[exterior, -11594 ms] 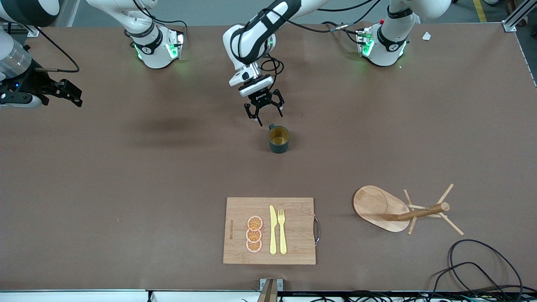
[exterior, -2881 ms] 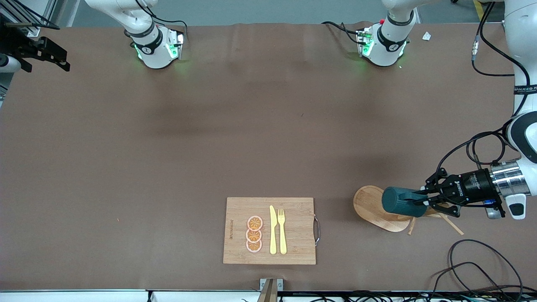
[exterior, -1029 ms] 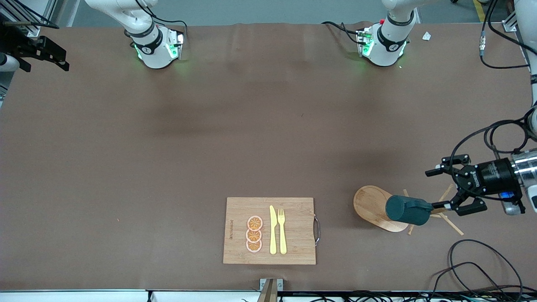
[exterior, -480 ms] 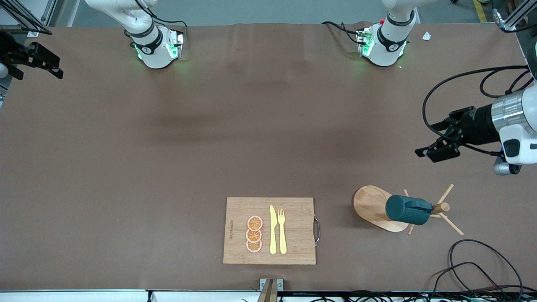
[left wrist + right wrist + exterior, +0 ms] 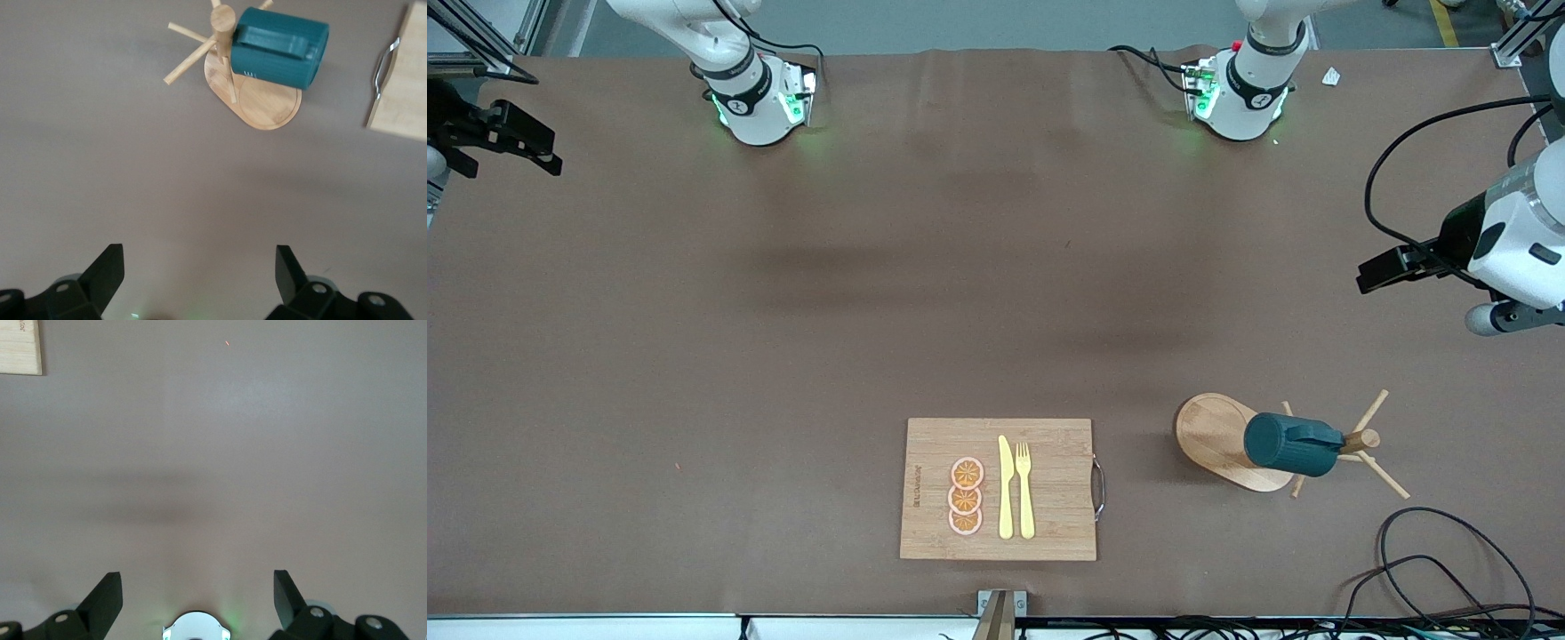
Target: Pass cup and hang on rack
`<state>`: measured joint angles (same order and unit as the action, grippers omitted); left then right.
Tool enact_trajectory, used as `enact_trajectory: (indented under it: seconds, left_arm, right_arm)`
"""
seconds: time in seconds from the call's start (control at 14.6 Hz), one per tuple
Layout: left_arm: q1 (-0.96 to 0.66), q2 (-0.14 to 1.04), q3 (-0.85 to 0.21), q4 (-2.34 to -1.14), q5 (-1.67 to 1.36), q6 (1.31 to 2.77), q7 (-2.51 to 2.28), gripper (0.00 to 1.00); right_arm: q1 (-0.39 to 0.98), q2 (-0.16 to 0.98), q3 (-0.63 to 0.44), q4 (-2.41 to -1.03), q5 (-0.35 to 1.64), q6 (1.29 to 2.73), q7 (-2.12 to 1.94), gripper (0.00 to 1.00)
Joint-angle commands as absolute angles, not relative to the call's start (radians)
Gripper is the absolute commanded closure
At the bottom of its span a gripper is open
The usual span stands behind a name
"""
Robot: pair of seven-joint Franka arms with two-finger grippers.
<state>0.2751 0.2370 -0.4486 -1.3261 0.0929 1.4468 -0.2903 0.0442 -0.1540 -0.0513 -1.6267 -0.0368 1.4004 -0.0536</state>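
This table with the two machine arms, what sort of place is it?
Most likely a robotics test lab laid out like a kitchen: two arms bolted along a brown table, loose cables at its edge, and props such as a cup hung on a wooden rack.

cups: one (image 5: pixel 1291 444), hanging on the rack
racks: one (image 5: pixel 1218 437)
cutting boards: one (image 5: pixel 934 444), beside the rack toward the right arm's end
orange slices: three (image 5: pixel 966 496), on the cutting board
knives: one (image 5: pixel 1006 487)
forks: one (image 5: pixel 1024 489)
grippers: two, left gripper (image 5: pixel 199 280), right gripper (image 5: pixel 197 600)
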Motion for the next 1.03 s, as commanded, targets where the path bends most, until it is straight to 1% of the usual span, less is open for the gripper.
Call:
enact_trajectory:
  seconds: [0.0,0.27,0.41,0.55,0.62,0.82,0.96]
  left_arm:
    - [0.307,0.239,-0.439,-1.319,0.11,1.431,-0.213,0.0]
    - [0.302,0.229,-0.454,-1.319,0.103,1.408,-0.21,0.0]
    - [0.295,0.215,-0.478,-1.319,0.104,1.399,-0.212,0.0]
    - [0.275,0.154,-0.471,-1.325,0.11,1.394,-0.21,0.0]
    - [0.235,0.138,-0.463,-1.333,0.115,1.391,-0.216,0.0]
    - [0.125,0.104,-0.33,-1.362,0.1,1.385,-0.206,0.0]
    - [0.052,0.057,-0.25,-1.417,0.081,1.387,-0.204,0.0]
  right_arm:
    - [0.048,-0.146,-0.046,-1.608,-0.021,1.388,-0.051,0.0]
    - [0.037,-0.146,-0.048,-1.603,-0.021,1.39,-0.054,0.0]
    - [0.034,-0.146,-0.051,-1.594,-0.023,1.384,-0.054,0.0]
    - [0.031,-0.146,-0.052,-1.594,-0.021,1.374,-0.054,0.0]
    - [0.032,-0.146,-0.057,-1.594,-0.021,1.377,-0.054,0.0]
    - [0.037,-0.144,-0.057,-1.594,-0.02,1.381,-0.054,0.0]
    - [0.038,-0.146,-0.055,-1.594,-0.02,1.376,-0.052,0.0]
